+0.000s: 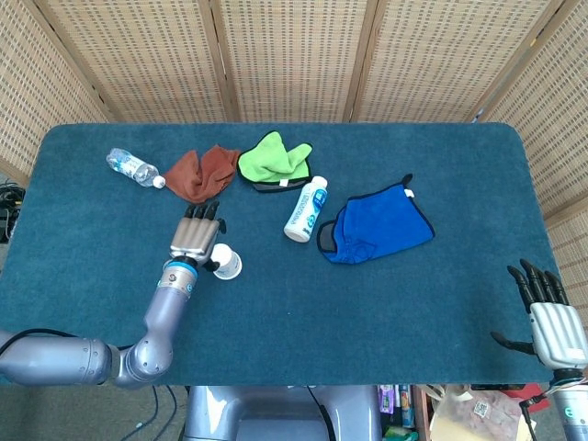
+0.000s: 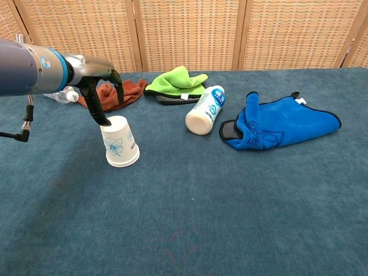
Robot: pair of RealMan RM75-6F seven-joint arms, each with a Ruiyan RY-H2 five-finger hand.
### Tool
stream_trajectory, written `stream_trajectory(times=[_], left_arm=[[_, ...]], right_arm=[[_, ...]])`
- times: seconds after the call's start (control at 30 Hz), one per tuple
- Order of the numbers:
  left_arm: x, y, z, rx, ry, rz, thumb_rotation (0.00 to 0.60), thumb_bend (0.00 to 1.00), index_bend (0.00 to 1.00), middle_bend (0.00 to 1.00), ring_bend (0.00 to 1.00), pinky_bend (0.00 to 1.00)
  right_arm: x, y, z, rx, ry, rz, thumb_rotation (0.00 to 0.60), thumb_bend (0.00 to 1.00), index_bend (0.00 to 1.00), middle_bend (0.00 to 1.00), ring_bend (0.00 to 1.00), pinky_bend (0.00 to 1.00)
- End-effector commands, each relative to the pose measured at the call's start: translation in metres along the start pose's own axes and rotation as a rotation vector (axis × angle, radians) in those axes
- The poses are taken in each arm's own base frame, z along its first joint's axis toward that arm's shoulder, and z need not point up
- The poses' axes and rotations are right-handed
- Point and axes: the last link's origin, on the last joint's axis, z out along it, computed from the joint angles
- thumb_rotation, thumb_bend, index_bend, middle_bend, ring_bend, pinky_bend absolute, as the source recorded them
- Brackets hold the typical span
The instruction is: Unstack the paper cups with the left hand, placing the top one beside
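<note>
The stacked paper cups [image 2: 119,141] stand upside down on the blue table, white with a blue flower print; in the head view the cups [image 1: 226,262] lie left of centre. My left hand [image 2: 99,91] hovers just above and left of the stack's top, fingers apart and curved down, one fingertip at the cup's upper edge; whether it touches is unclear. It holds nothing. In the head view the left hand [image 1: 197,234] sits right beside the cups. My right hand [image 1: 555,322] stays open at the table's near right corner.
Behind the cups lie a brown cloth [image 2: 122,92], a clear water bottle [image 1: 134,168], a green cloth [image 2: 175,81], a white bottle on its side [image 2: 206,109] and a blue cloth [image 2: 282,122]. Bare table surface [image 2: 190,207] stretches in front of the cups.
</note>
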Motion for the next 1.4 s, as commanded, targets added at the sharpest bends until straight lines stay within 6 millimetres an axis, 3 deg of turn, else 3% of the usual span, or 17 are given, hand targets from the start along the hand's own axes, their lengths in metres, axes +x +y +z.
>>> stream_trajectory(times=[0.03, 0.8, 1.13, 1.4], left_arm=[[-0.002, 0.002, 0.001, 0.001, -0.003, 0.008, 0.6, 0.24, 0.33, 0.0, 0.0, 0.0], [-0.014, 0.004, 0.005, -0.003, -0.035, 0.025, 0.6, 0.24, 0.33, 0.0, 0.0, 0.0], [-0.016, 0.006, 0.007, 0.0, -0.022, 0.021, 0.6, 0.24, 0.51, 0.0, 0.0, 0.0], [-0.01, 0.006, 0.004, -0.01, 0.009, -0.003, 0.6, 0.24, 0.54, 0.0, 0.0, 0.0]], right_arm=[[0.0, 0.0, 0.0, -0.001, 0.0, 0.001, 0.6, 0.09, 0.0, 0.0, 0.0, 0.0], [0.0, 0.001, 0.0, -0.007, 0.007, 0.004, 0.6, 0.09, 0.0, 0.0, 0.0, 0.0], [0.002, 0.002, 0.0, -0.008, 0.016, 0.01, 0.6, 0.09, 0.0, 0.0, 0.0, 0.0], [0.003, 0.003, -0.001, -0.01, 0.023, 0.011, 0.6, 0.09, 0.0, 0.0, 0.0, 0.0]])
